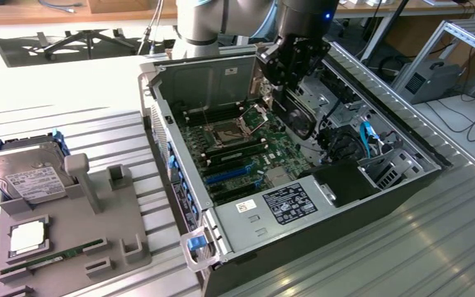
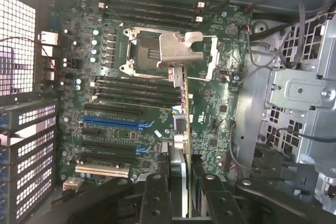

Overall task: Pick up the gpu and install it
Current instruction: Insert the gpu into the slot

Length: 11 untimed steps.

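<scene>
The gpu (image 1: pixel 297 117) is a dark flat card hanging edge-down inside the open computer case (image 1: pixel 402 133), above the green motherboard (image 1: pixel 246 154). My gripper (image 1: pixel 283 86) is shut on the card's upper part. In the wrist view the gpu (image 2: pixel 184 103) appears edge-on as a thin strip running out from between my black fingers (image 2: pixel 157 198). It crosses over the motherboard (image 2: pixel 210 108) beside the CPU socket (image 2: pixel 152 51). My gripper (image 2: pixel 185 195) holds it clear of the board. The blue expansion slot (image 2: pixel 113 120) lies off to one side of the card.
On the exterior view's left, a grey fixture (image 1: pixel 97 247) holds a silver hard drive (image 1: pixel 27 176), a CPU (image 1: pixel 27 236) and a green RAM stick (image 1: pixel 52 257). Drive cages and cables (image 1: pixel 370 142) line the case's far side. A power supply (image 1: pixel 291 204) fills the near corner.
</scene>
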Each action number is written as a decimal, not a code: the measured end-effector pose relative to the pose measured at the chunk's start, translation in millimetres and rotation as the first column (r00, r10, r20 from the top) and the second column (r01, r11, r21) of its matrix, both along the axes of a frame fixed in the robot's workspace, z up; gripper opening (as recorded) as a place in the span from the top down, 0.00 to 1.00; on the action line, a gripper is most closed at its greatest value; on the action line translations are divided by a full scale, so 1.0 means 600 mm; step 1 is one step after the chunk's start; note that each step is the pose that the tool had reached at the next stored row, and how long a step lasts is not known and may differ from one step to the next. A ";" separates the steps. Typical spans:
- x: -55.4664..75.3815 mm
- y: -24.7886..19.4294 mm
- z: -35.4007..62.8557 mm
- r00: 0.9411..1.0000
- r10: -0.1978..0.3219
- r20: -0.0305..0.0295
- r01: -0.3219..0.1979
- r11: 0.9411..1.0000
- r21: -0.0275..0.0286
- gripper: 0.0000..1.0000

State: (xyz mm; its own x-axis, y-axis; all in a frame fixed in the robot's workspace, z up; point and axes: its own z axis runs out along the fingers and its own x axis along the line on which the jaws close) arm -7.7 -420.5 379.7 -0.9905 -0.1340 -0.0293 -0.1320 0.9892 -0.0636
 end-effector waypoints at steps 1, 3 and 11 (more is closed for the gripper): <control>0.000 0.0000 0.000 1.000 0.008 0.000 -0.008 1.000 0.000 0.73; 0.000 0.0000 0.000 1.000 0.023 0.000 -0.023 1.000 0.000 0.73; 0.000 0.0000 0.000 0.997 0.083 0.000 -0.083 0.997 0.000 0.73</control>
